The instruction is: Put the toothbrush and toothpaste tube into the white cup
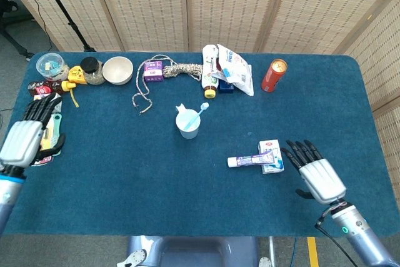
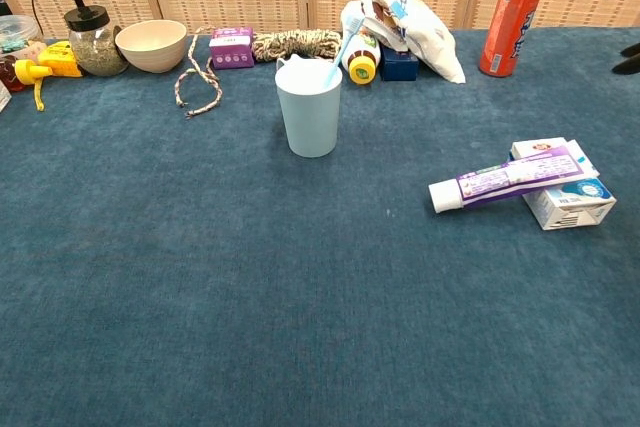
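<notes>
A white cup [image 1: 188, 124] [image 2: 310, 108] stands upright near the table's middle, with a light-blue toothbrush [image 1: 200, 112] [image 2: 338, 53] leaning out of it to the right. The purple-and-white toothpaste tube [image 1: 252, 161] [image 2: 504, 179] lies across a small white box [image 1: 272, 156] [image 2: 565, 192]. My right hand [image 1: 316, 174] hovers just right of that box, fingers spread, holding nothing; only its dark fingertips [image 2: 630, 57] show at the chest view's right edge. At the far left table edge my left hand [image 1: 28, 134] is open and empty.
Along the back edge sit a jar [image 2: 88, 39], a bowl [image 2: 152, 43], a purple box [image 2: 231, 47], a coiled rope [image 2: 292, 44], a pile of packets and bottles [image 2: 400, 25] and a red can [image 2: 507, 9]. A comb and packet [image 1: 44, 136] lie under the left hand.
</notes>
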{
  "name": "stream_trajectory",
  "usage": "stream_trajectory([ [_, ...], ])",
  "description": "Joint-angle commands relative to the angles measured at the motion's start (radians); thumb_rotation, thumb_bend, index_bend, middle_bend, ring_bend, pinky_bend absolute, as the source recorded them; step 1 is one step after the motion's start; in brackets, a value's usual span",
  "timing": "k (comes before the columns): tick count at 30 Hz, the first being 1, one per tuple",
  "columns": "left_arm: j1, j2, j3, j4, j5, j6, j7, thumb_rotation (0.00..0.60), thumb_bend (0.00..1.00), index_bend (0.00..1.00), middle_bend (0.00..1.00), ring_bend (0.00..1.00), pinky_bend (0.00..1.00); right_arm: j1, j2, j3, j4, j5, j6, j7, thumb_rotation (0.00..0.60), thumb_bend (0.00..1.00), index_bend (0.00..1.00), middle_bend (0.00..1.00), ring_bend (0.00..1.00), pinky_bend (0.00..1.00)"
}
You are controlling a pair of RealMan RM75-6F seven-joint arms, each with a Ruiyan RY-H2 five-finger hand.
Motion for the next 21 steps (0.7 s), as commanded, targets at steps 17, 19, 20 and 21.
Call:
stream_trajectory([
  [17, 0.238, 0.001, 0.108, 0.113, 0.14, 0.225, -0.144, 0.6, 0.45, 0.0, 0.0, 0.0, 0.0, 0.225, -0.239, 0.086, 0.082, 0.194, -0.277, -0.168, 0.6, 0.0, 0.0, 0.0, 0.0, 0.0],
  [19, 0.238, 0.001, 0.106, 0.117, 0.143, 0.217, -0.148, 0.6, 0.45, 0.0, 0.0, 0.0, 0.0, 0.253, -0.273, 0.103, 0.126, 0.227, -0.301, -0.18, 0.6, 0.0, 0.0, 0.0, 0.0, 0.03],
  [20, 0.237, 0.002, 0.105, 0.118, 0.146, 0.214, -0.149, 0.6, 0.45, 0.0, 0.0, 0.0, 0.0, 0.264, -0.285, 0.108, 0.143, 0.245, -0.313, -0.187, 0.6, 0.0, 0.0, 0.01, 0.0, 0.06],
  [21, 0.237, 0.003, 0.104, 0.118, 0.147, 0.212, -0.151, 0.6, 0.45, 0.0, 0.0, 0.0, 0.0, 0.271, -0.293, 0.111, 0.153, 0.258, -0.32, -0.193, 0.6, 0.0, 0.0, 0.01, 0.0, 0.08],
])
